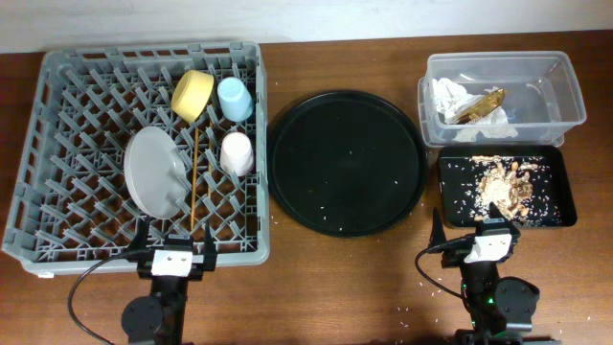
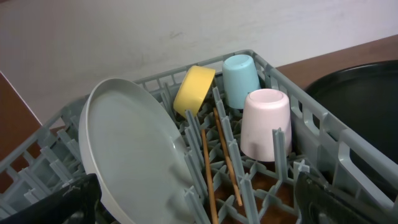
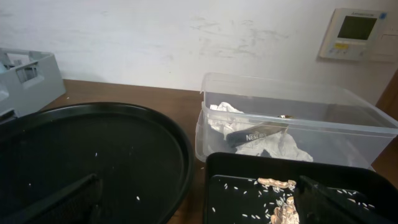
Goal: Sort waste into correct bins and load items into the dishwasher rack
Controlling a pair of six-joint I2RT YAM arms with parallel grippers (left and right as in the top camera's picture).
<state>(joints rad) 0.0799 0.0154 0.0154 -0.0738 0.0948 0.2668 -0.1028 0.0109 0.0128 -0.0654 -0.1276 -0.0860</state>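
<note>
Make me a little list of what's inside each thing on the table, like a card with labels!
Grey plastic lattice rack: pale round plate, yellow bowl, light-blue cup, pink cup, two wooden chopsticks
Clear plastic tub: crumpled white napkins, gold-brown wrapper
Shallow black rectangular tray: beige food scraps
Large round black tray: only tiny crumbs
Left tool, right tool: open

grey plastic rack (image 1: 57, 153), clear plastic tub (image 1: 565, 96)

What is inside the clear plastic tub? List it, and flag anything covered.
The clear tub holds crumpled white napkins with a gold-brown wrapper on top. Anything beneath the napkins is covered.
</note>
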